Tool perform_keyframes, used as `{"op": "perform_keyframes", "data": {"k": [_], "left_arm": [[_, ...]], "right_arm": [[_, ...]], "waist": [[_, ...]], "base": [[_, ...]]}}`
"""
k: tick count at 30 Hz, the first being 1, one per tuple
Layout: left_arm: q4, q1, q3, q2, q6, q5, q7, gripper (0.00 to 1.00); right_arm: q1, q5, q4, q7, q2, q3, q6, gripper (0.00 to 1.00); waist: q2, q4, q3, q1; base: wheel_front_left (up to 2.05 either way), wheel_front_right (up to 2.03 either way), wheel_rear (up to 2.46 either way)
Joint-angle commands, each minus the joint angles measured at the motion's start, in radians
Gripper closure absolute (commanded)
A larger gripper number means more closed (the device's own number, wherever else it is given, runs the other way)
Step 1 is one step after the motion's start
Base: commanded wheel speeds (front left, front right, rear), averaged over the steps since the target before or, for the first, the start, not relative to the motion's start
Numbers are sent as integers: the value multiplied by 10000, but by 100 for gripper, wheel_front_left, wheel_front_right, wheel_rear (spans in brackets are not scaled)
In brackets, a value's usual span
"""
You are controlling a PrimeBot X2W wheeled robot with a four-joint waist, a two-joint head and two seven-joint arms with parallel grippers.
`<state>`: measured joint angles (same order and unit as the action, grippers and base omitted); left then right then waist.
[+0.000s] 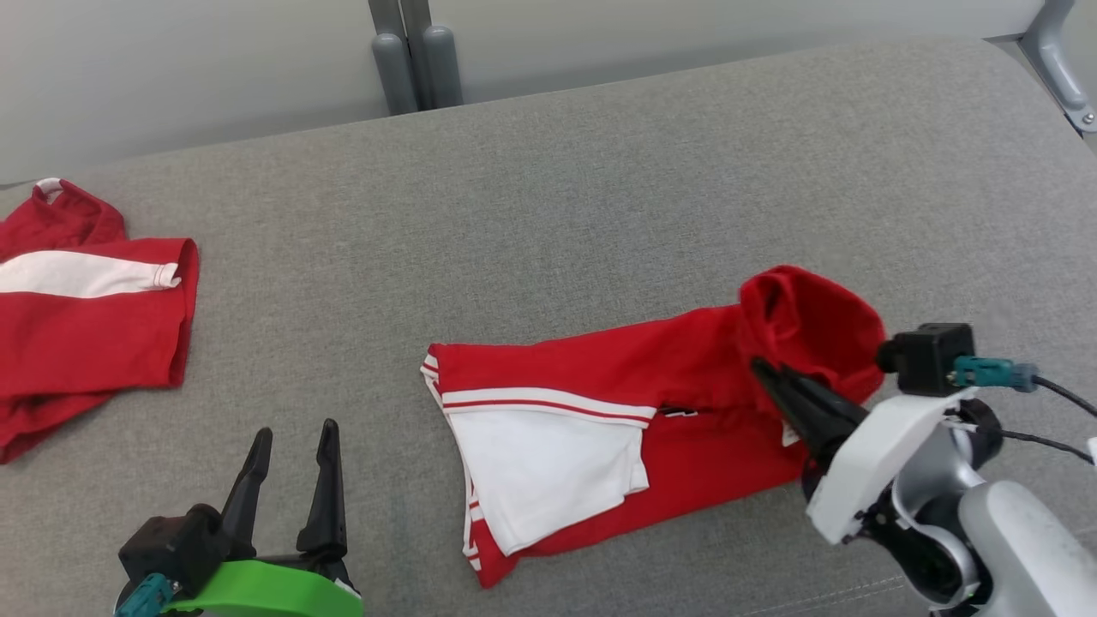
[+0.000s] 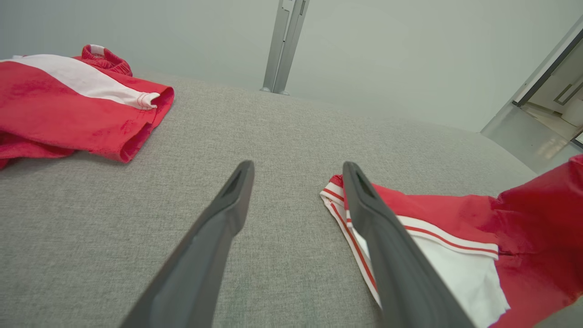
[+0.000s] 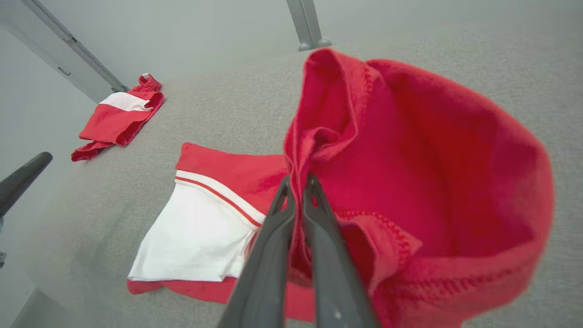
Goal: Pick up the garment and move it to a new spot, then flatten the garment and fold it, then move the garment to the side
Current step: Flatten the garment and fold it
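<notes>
The garment (image 1: 600,428) is red with a white panel and red-and-white stripes, lying partly folded on the grey cushion right of centre. Its right end is lifted into a red loop (image 1: 810,330). My right gripper (image 1: 763,370) is shut on that raised edge; in the right wrist view the red cloth (image 3: 410,182) is pinched between the dark fingers (image 3: 319,214) and balloons in front of the camera. My left gripper (image 1: 293,439) stands open at the lower left, a short way left of the garment, with nothing between its fingers (image 2: 227,200). The garment's striped corner (image 2: 337,191) lies just right of them.
A second red and white garment (image 1: 86,317) lies crumpled at the far left of the grey cushion (image 1: 548,214). Grey metal posts (image 1: 416,60) stand behind the cushion's back edge. A metal bracket (image 1: 1063,68) sits at the upper right corner.
</notes>
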<state>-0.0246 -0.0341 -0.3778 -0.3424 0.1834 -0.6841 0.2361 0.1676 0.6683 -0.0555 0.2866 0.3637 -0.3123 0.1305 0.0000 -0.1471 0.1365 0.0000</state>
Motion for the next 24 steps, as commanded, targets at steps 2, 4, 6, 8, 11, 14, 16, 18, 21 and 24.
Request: {"op": "perform_keyframes", "data": {"k": [2,4,6,8,11,14,16,18,21,24], "left_arm": [[51,183,-13,-9,-64,2,-1,0],[80,191,-56,20,-75,-4,-5,0],[104,200,-105,36,-86,-6,-22,0],[122,222,-149,51,-118,-15,-34,0],[154,253,-218,81,-156,-24,-50,0],[188,316,-275,108,-186,-18,-51,0],[203,357,-304,128,-208,4,-59,0],[230,381,-334,151,-221,23,-57,0],[280,468,-402,187,-252,50,-66,0],[344,529,-444,216,-261,74,-60,0]], "right_arm": [[254,18,-65,60,-329,-454,4,100],[400,36,62,89,-677,-922,4,100],[548,83,246,137,-1001,-1491,4,100],[733,32,554,46,-1287,-1941,4,100],[952,169,1139,-121,-1822,-2511,5,100],[1252,201,1955,-399,-2249,-2855,5,100],[1441,276,2491,-630,-2472,-2993,4,100],[1664,275,3054,-889,-2685,-3060,5,100],[1900,340,3855,-1094,-2868,-3218,5,100],[2128,347,4460,-1426,-2992,-3395,5,21]], "waist": [[0,143,-91,0],[0,248,-152,0],[0,371,-201,0],[0,507,-244,0],[0,718,-281,0],[0,947,-278,0],[0,1100,-252,0],[0,1230,-221,0],[0,1418,-185,0],[0,1554,-165,0]], "base": [[0,0,0],[0,0,0],[0,0,0],[0,0,0],[0,0,0],[0,0,0],[0,0,0],[0,0,0],[0,0,0],[0,0,0]]}}
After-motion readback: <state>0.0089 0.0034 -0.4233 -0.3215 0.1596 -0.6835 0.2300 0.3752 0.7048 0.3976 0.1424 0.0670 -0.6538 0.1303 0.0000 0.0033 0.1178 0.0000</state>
